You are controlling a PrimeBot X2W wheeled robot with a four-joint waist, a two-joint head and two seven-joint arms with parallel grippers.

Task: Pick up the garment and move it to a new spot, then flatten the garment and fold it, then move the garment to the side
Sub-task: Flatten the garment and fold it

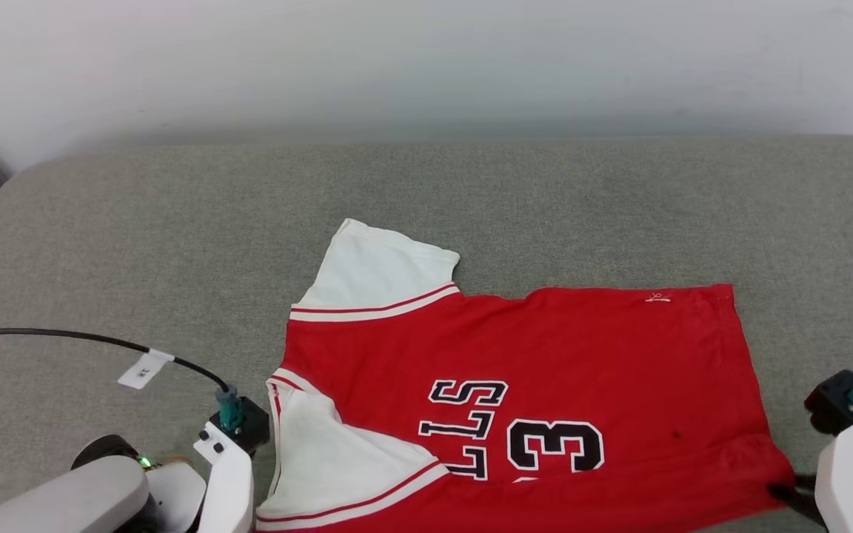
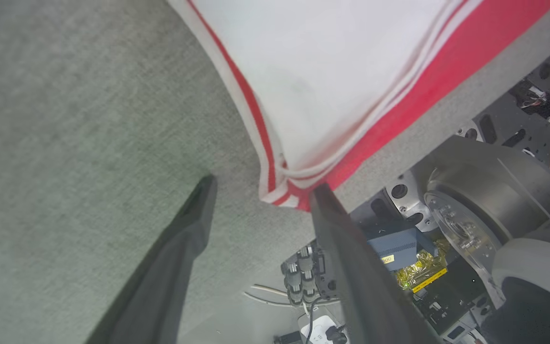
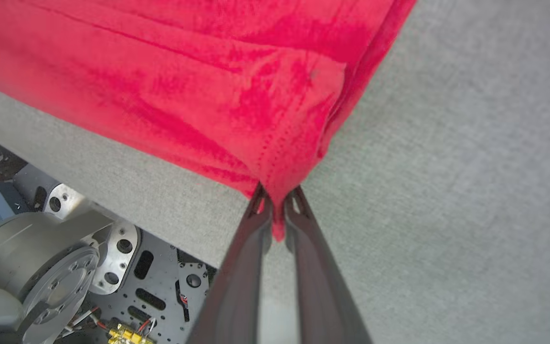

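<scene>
My left claw (image 2: pixel 263 198) hung spread, white sleeve corner right beside one fingertip. Grey fabric counter (image 1: pixel 138 222), plain white wall (image 1: pixel 426 59) behind. The garment (image 1: pixel 545 348) lay flat at the counter's near edge, lettering sideways: I read "LLS" and "3". My right claw (image 3: pixel 277 203) pinched its red hem corner.

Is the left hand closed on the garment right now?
No, the left hand has its two fingers spread wide apart, and a striped corner of the garment lies unpinched between their tips.
</scene>
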